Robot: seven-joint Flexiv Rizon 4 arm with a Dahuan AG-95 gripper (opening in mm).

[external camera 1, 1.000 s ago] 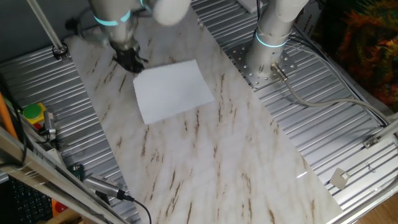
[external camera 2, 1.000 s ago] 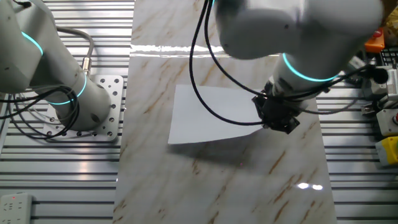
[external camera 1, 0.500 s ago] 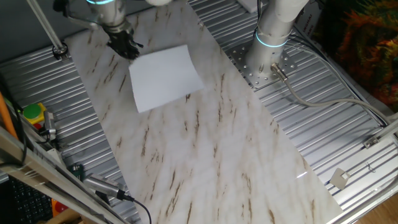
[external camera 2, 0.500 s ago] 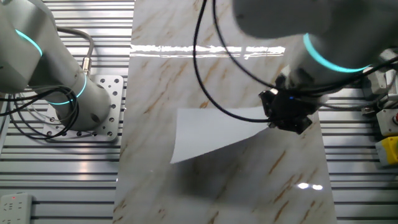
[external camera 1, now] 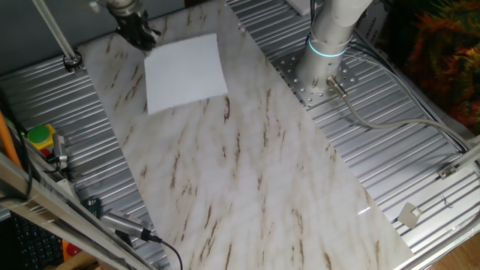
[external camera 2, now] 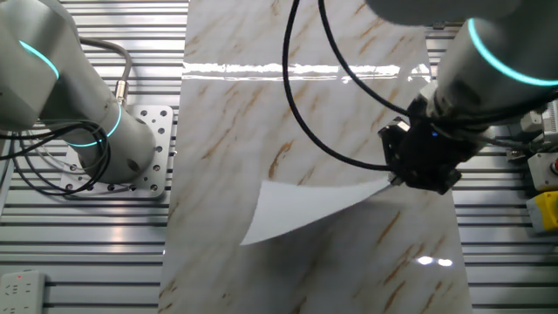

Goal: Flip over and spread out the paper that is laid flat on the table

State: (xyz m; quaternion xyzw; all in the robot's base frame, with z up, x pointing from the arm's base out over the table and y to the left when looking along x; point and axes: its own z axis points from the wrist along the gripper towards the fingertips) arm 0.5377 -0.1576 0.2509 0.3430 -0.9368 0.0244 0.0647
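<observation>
The white paper [external camera 1: 184,72] hangs by one corner from my gripper [external camera 1: 145,39], lifted off the marble table [external camera 1: 247,180]. In the other fixed view the paper [external camera 2: 305,209] slopes down from my gripper [external camera 2: 397,180] to its free corner at the lower left, above the table [external camera 2: 261,105], with a shadow under it. The gripper is shut on the paper's corner. The fingertips can be seen at the paper's corner in both views.
A second silver arm stands on its base [external camera 1: 326,56] on the ribbed metal beside the table, also in the other fixed view [external camera 2: 87,122]. Yellow and red items [external camera 1: 41,139] and cables lie along the left edge. A small white block [external camera 1: 409,215] lies at the right.
My gripper has risen and moved toward the table's far end, carrying the paper's corner. The sheet has come off the table and now hangs tilted.
</observation>
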